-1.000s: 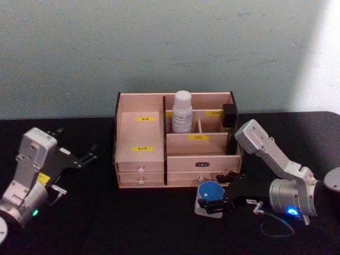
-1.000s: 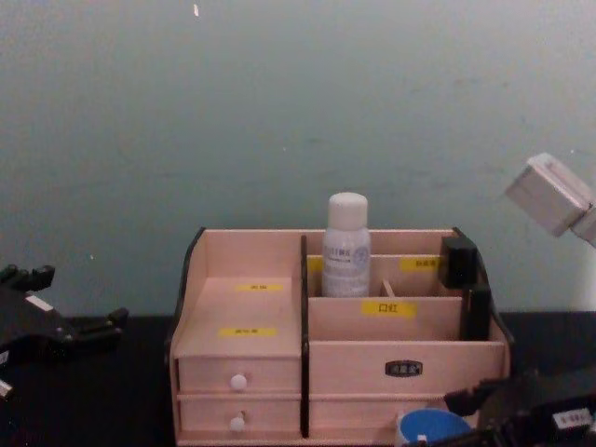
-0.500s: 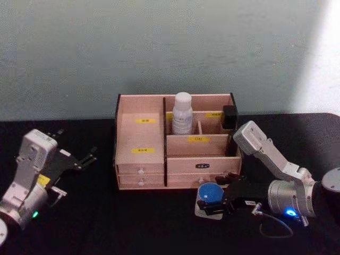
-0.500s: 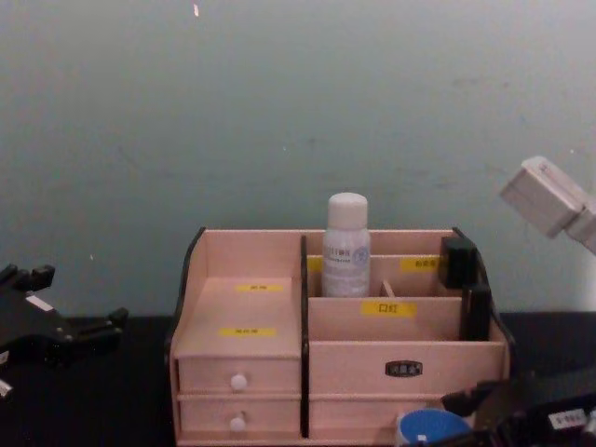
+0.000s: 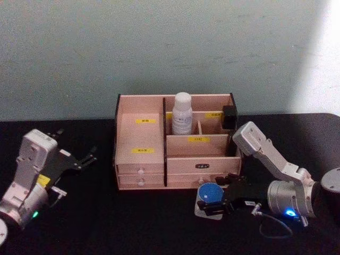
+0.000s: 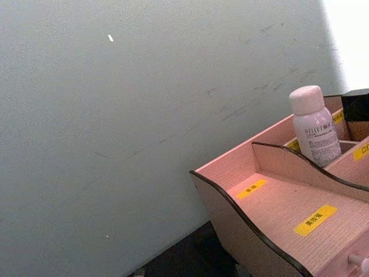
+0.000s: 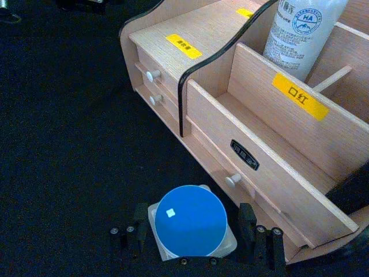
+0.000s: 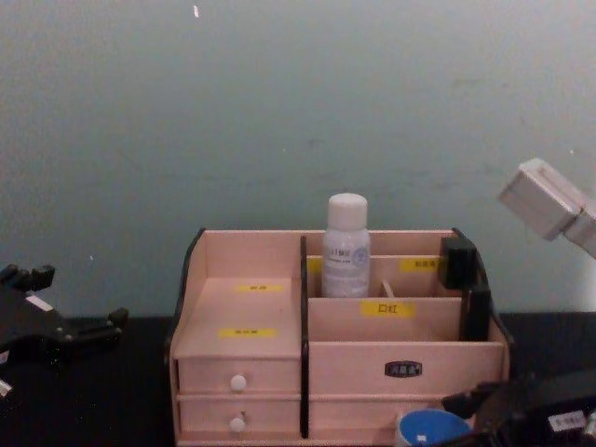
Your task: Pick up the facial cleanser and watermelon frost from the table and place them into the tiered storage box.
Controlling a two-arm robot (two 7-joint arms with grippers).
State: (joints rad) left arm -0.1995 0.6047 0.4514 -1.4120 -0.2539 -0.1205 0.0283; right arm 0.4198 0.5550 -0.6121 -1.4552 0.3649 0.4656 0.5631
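The right gripper point(image 7: 194, 214) lay low on the black table point(image 5: 133, 228), directly in front of the storage box point(image 5: 141, 154). Its 2 fingers point(image 7: 138, 226) were spread, 1 on each side of a blue-lidded jar point(image 5: 210, 192); a narrow gap showed on both sides, so nothing was gripped. The jar stood upright on the table, just beside the lowest drawer on the box's right half.

The left gripper point(image 5: 77, 146) sat idle to the left of the box, well apart from it, fingers parted and empty.

The box stood squarely at mid-table, with 2 small white-knobbed drawers on its left half and stepped compartments marked by yellow labels. A white bottle point(image 5: 181, 112) stood upright in a rear compartment just right of the centre divider. A small black item point(image 5: 229, 117) rested at the rear right corner; its nature could not be determined.

The table surface was matte black and uniform. Behind it rose a plain pale grey-green wall point(image 5: 159, 48), with a bright patch of light at the far right.
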